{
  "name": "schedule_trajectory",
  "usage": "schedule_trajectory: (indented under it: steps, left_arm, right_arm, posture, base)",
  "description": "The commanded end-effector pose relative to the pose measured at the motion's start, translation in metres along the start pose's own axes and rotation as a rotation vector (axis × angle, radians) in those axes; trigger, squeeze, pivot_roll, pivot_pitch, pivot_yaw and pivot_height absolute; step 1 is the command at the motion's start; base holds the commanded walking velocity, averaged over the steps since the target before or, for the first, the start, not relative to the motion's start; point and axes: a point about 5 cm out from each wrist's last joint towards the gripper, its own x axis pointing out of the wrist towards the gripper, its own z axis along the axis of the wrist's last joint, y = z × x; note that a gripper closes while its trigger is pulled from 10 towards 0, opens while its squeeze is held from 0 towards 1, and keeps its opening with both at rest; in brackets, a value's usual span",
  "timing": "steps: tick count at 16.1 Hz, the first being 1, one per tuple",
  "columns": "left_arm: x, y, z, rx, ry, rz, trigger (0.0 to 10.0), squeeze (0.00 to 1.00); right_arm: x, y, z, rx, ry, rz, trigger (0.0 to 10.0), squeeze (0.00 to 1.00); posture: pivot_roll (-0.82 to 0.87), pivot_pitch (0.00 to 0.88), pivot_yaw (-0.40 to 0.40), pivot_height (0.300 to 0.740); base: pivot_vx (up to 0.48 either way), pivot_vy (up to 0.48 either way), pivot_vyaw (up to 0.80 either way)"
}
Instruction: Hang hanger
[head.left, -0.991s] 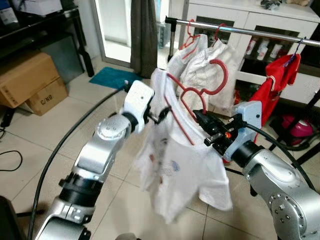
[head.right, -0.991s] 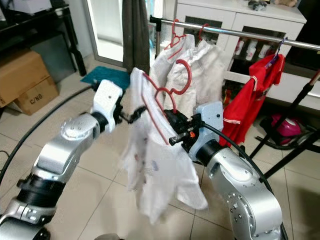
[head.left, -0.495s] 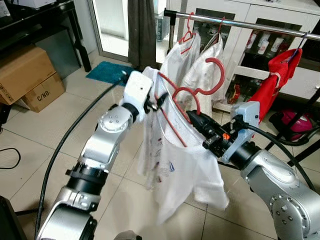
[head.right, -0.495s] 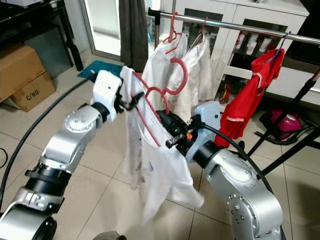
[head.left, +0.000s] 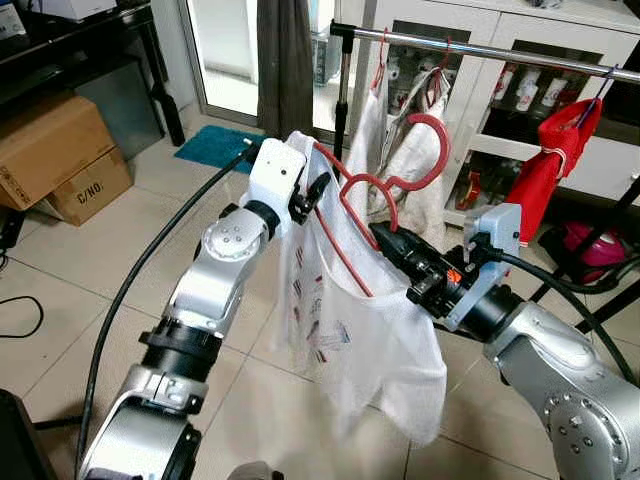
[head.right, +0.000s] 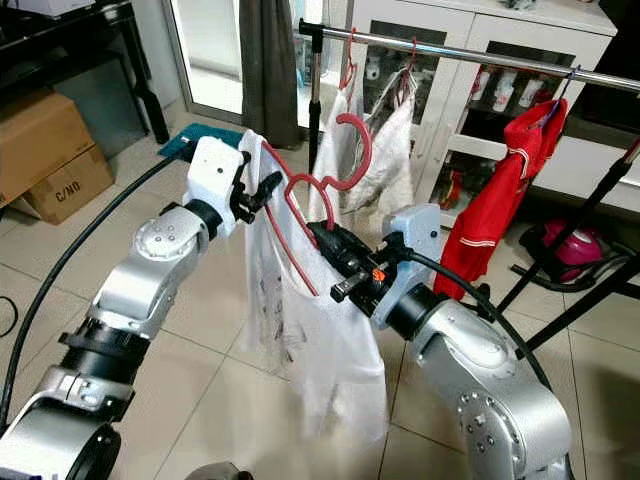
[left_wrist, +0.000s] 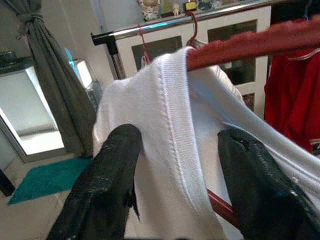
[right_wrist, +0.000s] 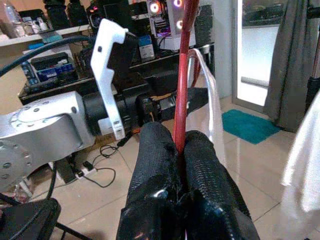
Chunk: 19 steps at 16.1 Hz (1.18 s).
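Hanger: a thin red plastic hanger (head.left: 352, 196) with a big curved hook, carried between the two arms in front of the silver metal clothes rail (head.left: 480, 46); its hook sits below the rail and short of it, not yet over it.
Garment: a white printed T-shirt (head.left: 365, 330) draped on the hanger, hanging limp down toward the tiled floor (head.left: 90, 260).
Right tool: the right tool (head.left: 385, 237) has its two black fingers pressed together on the red hanger bar near the neck; the right wrist view shows the bar pinched in the seam between them.
Left tool: the left tool (head.left: 318, 187) is at the hanger's far shoulder, fingers (left_wrist: 107, 175) spread apart with the shirt's ribbed collar lying between them, not pinched.
Rail: two pale garments (head.left: 400, 150) already hang near its end post and a red shirt (head.left: 552, 160) farther along; a bare stretch lies between.
Handling: probably light; the hanger is stiff but thin and smooth, so it may twist or slide in a pinch. The shirt is soft, swings freely, and could slip off a tilted shoulder.
Where to hold: judged best on bare plastic close to the neck, as the right tool does, leaving the hook free and the bar level.
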Motion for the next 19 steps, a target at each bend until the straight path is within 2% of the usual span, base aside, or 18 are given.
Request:
schedule_trajectory:
  steps: [1,13,16,19]
  left_arm:
    - [0.003,0.004,0.004,0.013,-0.010,0.007,0.0,0.00]
    - [0.000,0.002,0.001,0.019,-0.026,0.005,0.0,0.00]
    - [-0.003,0.003,-0.001,0.066,-0.011,0.004,0.0,0.00]
    - [-0.008,0.005,0.002,0.108,-0.016,-0.018,0.0,0.00]
  right_arm:
    - [-0.001,0.006,0.010,-0.021,-0.048,0.044,0.0,0.00]
    - [-0.004,0.005,0.004,-0.017,-0.012,0.047,0.0,0.00]
    - [-0.004,0.001,0.003,-0.038,0.008,0.012,0.0,0.00]
    - [-0.006,-0.010,-0.002,-0.073,0.056,-0.076,0.0,0.00]
  posture:
    - [0.01,0.000,-0.011,0.740]
    - [0.02,0.000,-0.040,0.740]
    - [0.02,0.000,-0.033,0.740]
    - [0.01,0.000,-0.030,0.740]
  base:
    - [0.000,0.000,0.00]
    - [0.000,0.000,0.00]
    - [0.000,0.000,0.00]
    - [0.000,0.000,0.00]
